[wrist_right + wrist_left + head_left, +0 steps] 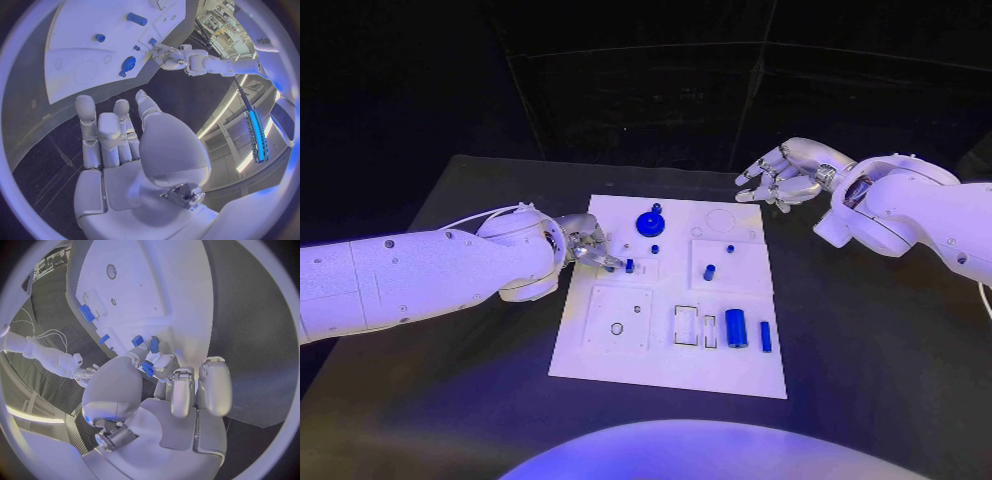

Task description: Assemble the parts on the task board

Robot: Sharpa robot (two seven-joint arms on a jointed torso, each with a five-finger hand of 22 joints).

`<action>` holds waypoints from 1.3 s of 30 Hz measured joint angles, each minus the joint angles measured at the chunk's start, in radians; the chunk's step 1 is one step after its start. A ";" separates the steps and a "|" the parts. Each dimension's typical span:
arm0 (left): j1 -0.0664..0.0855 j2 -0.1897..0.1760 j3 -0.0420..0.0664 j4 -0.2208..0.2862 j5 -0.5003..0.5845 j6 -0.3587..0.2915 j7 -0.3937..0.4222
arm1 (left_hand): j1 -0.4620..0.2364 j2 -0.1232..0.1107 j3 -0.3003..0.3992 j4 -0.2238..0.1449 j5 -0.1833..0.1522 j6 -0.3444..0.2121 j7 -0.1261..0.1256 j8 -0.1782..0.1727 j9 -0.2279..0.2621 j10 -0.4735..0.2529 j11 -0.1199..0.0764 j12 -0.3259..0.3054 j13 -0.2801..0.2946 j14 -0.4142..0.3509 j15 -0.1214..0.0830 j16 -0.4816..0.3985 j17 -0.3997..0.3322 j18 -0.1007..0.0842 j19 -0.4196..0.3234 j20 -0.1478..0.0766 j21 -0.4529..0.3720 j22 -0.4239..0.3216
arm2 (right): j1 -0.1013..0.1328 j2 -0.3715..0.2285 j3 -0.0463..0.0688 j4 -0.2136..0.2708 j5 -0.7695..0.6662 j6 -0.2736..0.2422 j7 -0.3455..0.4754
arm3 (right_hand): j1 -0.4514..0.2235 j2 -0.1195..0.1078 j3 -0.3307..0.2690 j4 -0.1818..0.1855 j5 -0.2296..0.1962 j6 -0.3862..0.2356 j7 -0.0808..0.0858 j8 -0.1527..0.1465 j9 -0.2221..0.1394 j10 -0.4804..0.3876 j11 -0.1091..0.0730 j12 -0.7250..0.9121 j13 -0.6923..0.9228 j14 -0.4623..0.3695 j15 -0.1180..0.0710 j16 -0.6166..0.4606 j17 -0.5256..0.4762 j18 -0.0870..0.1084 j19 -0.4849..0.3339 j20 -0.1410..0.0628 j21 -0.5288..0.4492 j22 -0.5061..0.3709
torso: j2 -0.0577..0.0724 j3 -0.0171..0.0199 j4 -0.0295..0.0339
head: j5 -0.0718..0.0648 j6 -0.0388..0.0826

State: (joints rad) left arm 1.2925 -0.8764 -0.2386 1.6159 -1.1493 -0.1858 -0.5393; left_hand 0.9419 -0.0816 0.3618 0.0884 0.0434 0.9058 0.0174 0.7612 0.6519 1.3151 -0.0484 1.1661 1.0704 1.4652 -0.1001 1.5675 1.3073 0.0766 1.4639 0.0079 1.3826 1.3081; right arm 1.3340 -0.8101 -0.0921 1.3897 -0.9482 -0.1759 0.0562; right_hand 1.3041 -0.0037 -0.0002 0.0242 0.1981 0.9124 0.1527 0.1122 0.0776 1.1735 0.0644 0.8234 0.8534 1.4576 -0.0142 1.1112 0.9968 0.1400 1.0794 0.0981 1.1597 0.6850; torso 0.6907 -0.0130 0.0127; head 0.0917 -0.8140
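A small blue part (629, 265), seemingly cylindrical, is pinched by the left hand (587, 243); the right hand (788, 172) is held loosely curled, holding nothing.

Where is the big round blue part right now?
In the head view the round blue part sits on the far half of the task board, just right of the left hand, with the right hand hovering beyond the board's far right corner.

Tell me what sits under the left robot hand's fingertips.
The left robot hand pinches a small blue part over the task board. Its fingers cover the board spot beneath.
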 measured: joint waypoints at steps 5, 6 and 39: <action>0.000 0.001 0.000 -0.001 0.001 -0.001 -0.002 | -0.011 -0.003 -0.004 0.010 0.000 0.000 0.000 0.006 0.002 0.000 0.000 0.000 0.000 0.000 0.000 0.000 0.000 -0.006 0.000 0.000 0.000 0.000 | 0.000 -0.001 0.000 0.000 0.000 0.000 0.000 | 0.000 0.000 0.000 0.000 0.000 0.000 0.000 0.000 0.000 0.000 0.000 0.000 -0.001 0.000 0.000 0.000 -0.001 0.000 0.000 0.000 0.000 -0.002 | 0.000 0.0000 0.0000 | -0.001 0.000; 0.000 0.001 0.000 -0.001 0.001 -0.001 -0.002 | -0.011 -0.003 -0.004 0.010 0.000 0.000 0.000 0.006 0.003 0.000 0.000 0.000 0.001 0.000 0.000 0.000 0.000 -0.015 0.000 0.000 0.000 0.000 | 0.000 -0.001 0.000 0.001 0.000 0.000 0.000 | 0.000 0.000 0.000 0.000 0.000 0.000 0.000 0.000 0.000 0.000 0.000 0.000 -0.001 0.000 0.000 0.000 -0.001 0.000 0.000 0.000 0.000 -0.002 | 0.000 0.0000 0.0000 | -0.001 0.000; 0.000 -0.011 0.000 0.018 0.002 -0.015 -0.008 | -0.023 -0.015 -0.004 0.026 0.000 0.000 0.000 0.017 0.007 0.004 -0.004 0.004 0.001 0.000 0.000 0.000 0.000 -0.015 0.000 0.000 0.004 0.000 | 0.000 0.000 0.000 -0.001 0.000 0.000 -0.001 | -0.004 0.004 -0.003 0.003 0.000 0.000 0.000 0.000 0.000 0.000 0.000 0.000 -0.001 0.000 0.000 0.000 -0.001 0.000 0.000 0.000 0.000 -0.001 | 0.000 -0.0008 0.0008 | 0.000 -0.004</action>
State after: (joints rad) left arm 1.2925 -0.8878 -0.2383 1.6336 -1.1472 -0.2006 -0.5475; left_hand 0.9191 -0.0968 0.3575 0.1148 0.0434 0.9057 0.0175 0.7784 0.6594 1.3187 -0.0520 1.1698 1.0719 1.4652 -0.1000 1.5675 1.3073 0.0615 1.4639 0.0079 1.3866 1.3077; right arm 1.3340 -0.8104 -0.0921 1.3890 -0.9482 -0.1757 0.0555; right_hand 1.2999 0.0004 -0.0028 0.0269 0.1981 0.9124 0.1527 0.1122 0.0776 1.1735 0.0644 0.8234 0.8523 1.4576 -0.0142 1.1114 0.9956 0.1400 1.0794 0.0981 1.1598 0.6838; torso 0.6907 -0.0138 0.0134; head 0.0915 -0.8184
